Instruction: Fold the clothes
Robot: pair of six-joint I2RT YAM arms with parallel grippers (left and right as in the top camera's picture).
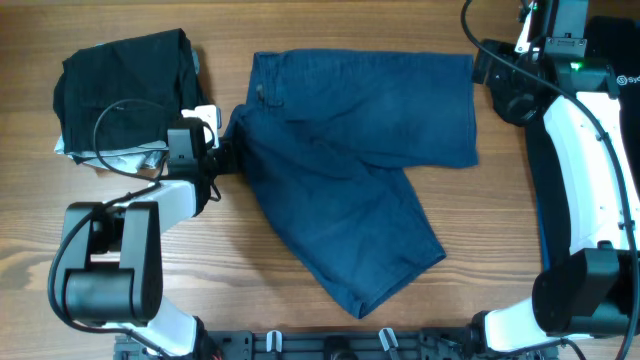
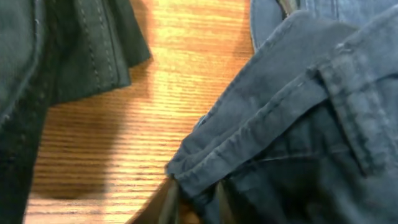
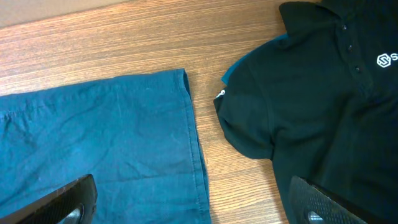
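Observation:
Blue denim shorts (image 1: 350, 160) lie spread on the wooden table, one leg pointing right, the other toward the front. My left gripper (image 1: 222, 150) is at the shorts' waistband on the left, shut on the waistband edge (image 2: 205, 168); its fingers (image 2: 196, 202) pinch the fabric. My right gripper (image 1: 500, 75) hovers at the far right, wide open and empty (image 3: 199, 208), above the hem of the right leg (image 3: 193, 137).
A folded dark garment pile (image 1: 125, 90) sits at the back left, seen as dark cloth (image 2: 62, 50) in the left wrist view. A black polo shirt (image 3: 323, 106) lies on the right edge (image 1: 610, 40). Bare wood shows in front.

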